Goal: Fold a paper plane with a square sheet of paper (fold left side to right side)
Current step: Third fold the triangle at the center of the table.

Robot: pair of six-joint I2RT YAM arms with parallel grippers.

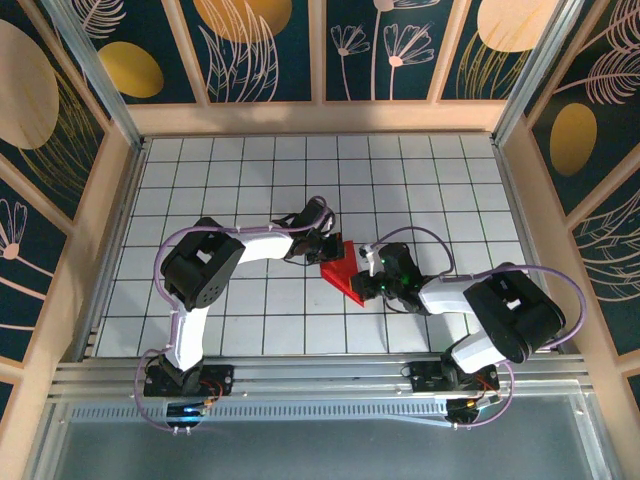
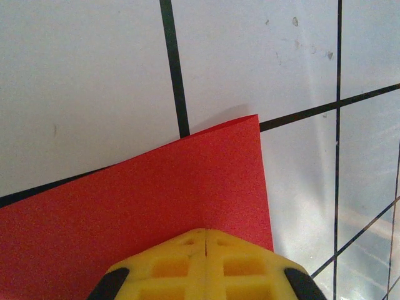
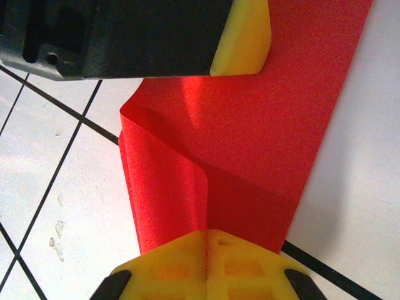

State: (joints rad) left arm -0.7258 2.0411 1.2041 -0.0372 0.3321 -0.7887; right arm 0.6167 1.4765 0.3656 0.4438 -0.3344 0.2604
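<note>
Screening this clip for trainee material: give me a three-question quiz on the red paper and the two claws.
1. True or false: the thin bright red sheet of paper lies completely flat on the white grid-tiled table.
2. In the left wrist view, the left claw has its yellow fingers: A) wide apart, B) closed together over the paper, C) holding a pen.
3. In the right wrist view, what runs into the closed right claw?
Key: 1. False, it buckles upward. 2. B. 3. A raised ridge of the paper.
</note>
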